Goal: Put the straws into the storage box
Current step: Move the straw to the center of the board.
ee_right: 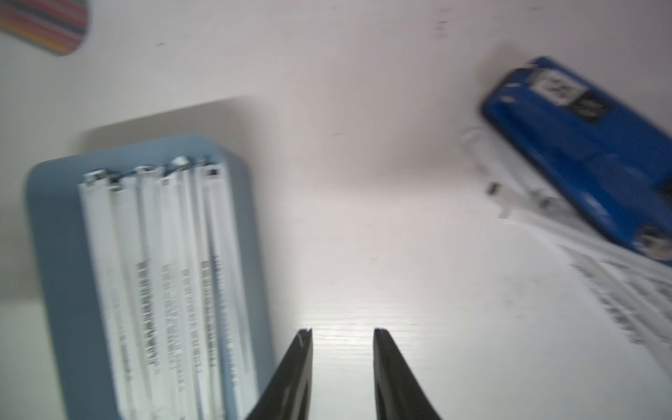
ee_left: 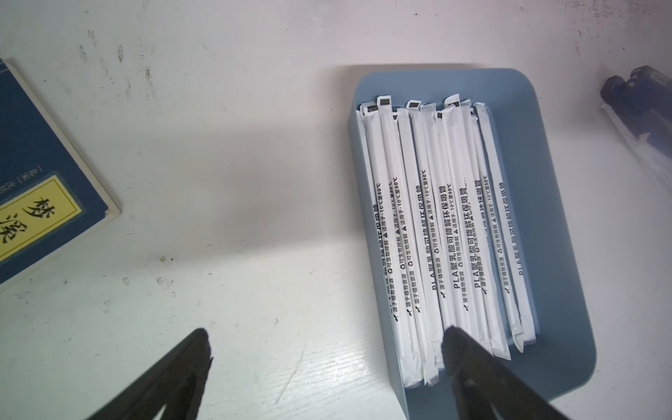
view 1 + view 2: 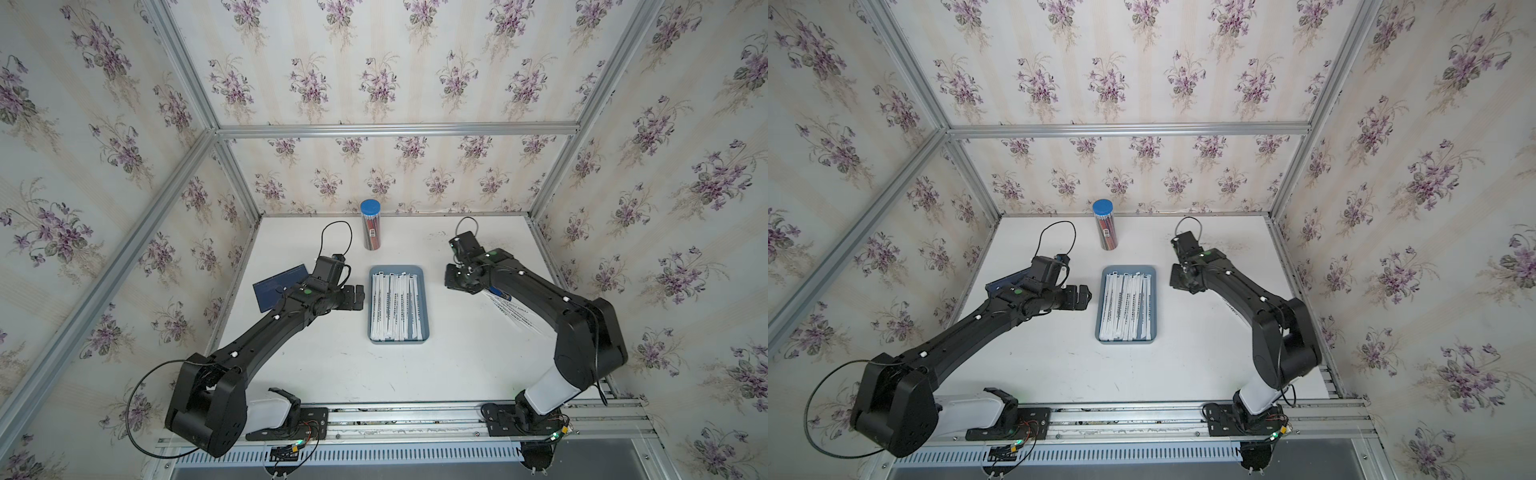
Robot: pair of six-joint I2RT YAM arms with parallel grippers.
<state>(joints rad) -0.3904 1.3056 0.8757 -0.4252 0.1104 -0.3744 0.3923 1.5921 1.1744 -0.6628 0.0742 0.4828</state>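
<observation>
The blue-grey storage box [image 3: 419,272] sits mid-table in both top views, its floor [image 2: 563,291] partly bare. Several white wrapped straws [image 3: 397,305] lie side by side in it [image 2: 447,225]. More straws [image 3: 513,309] lie loose on the table to the right, partly hidden under my right arm [image 1: 618,291]. My left gripper [image 3: 357,297] hangs wide open at the box's left edge, empty [image 2: 326,332]. My right gripper [image 3: 451,282] is just right of the box, open a little with nothing between the fingers [image 1: 342,331].
A blue stapler-like object [image 1: 582,152] rests on the far end of the loose straws. A clear blue-capped tube of red pencils [image 3: 371,226] stands at the back. A dark blue book [image 3: 278,286] lies left, behind my left arm. Metal frame posts border the table.
</observation>
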